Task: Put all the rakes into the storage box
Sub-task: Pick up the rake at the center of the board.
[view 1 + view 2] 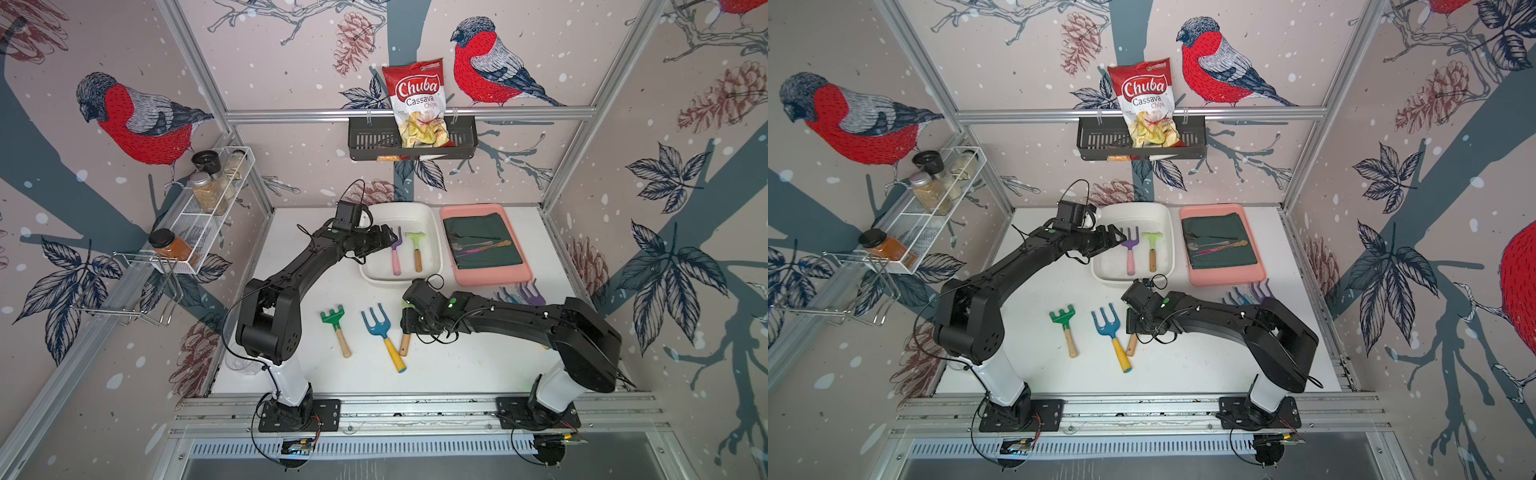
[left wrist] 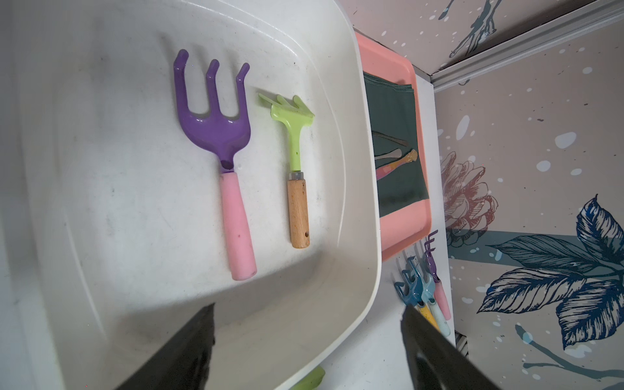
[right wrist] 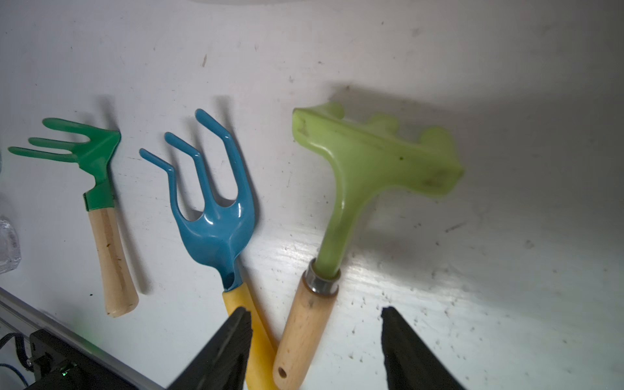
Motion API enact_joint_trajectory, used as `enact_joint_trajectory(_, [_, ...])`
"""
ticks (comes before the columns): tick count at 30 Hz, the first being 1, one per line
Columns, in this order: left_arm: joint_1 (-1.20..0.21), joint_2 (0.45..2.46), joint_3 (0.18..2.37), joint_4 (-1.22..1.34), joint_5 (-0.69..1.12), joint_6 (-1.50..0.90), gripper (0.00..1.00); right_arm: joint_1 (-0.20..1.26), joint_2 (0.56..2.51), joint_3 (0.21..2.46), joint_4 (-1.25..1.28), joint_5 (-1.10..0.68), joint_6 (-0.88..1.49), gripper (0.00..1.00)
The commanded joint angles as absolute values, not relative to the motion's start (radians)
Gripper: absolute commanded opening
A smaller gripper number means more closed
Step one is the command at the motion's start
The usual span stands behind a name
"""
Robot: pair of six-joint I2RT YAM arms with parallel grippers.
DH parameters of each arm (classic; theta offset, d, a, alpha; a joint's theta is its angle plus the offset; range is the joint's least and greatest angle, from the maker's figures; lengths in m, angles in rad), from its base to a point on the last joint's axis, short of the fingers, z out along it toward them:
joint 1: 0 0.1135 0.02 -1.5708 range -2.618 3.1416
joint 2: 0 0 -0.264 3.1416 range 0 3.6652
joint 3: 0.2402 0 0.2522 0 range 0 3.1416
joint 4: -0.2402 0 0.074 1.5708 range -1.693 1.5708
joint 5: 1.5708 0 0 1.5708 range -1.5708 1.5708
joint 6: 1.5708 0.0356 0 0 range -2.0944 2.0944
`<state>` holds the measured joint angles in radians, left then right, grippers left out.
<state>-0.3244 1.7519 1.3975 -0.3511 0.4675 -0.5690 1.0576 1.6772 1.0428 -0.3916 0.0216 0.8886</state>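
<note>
The right gripper [image 3: 316, 312] is pictured lowered over a lime rake [image 3: 368, 162] that is laid flat on the white table [image 1: 457, 365]; its jaws are held partly apart on either side of the rake's wooden handle, a gap is visible on each side, and nothing is gripped. The rake's head is pointed toward the storage box [image 1: 428, 232], which is set at the back of the table, near the gripper in both top views; the rake is not yet inside it. The yellow handle of a blue fork [image 3: 212, 216] is seen touching the lime rake's handle near its end; a dark green rake [image 3: 94, 158] is laid apart, further to the left. The left gripper [image 2: 307, 312] is held wide open and empty above the left side of the box; inside the box, a purple fork [image 2: 216, 128] with a pink handle and a second rake [image 2: 295, 135], also lime, are laid side by side, not touching. A pink tray [image 1: 490, 274] lined with dark green cloth is placed just right of the box.
</note>
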Motion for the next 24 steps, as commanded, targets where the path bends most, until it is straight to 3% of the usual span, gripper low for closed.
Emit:
enact_joint_trajectory(1, [-0.322,1.735,1.379,-0.338,0.461,-0.549,0.86,1.073,1.726,1.09,-0.467,0.028,0.873,0.63])
enact_joint_trajectory(15, [-0.316,1.731,1.353,-0.323,0.476,-0.552,0.86,1.088,1.875,1.185,-0.566,0.017,0.838,0.49])
enact_joint_trajectory(24, [-0.312,1.76,1.39,-0.338,0.492,-0.555,0.86,1.083,1.863,1.179,-0.583,-0.001,0.823,0.29])
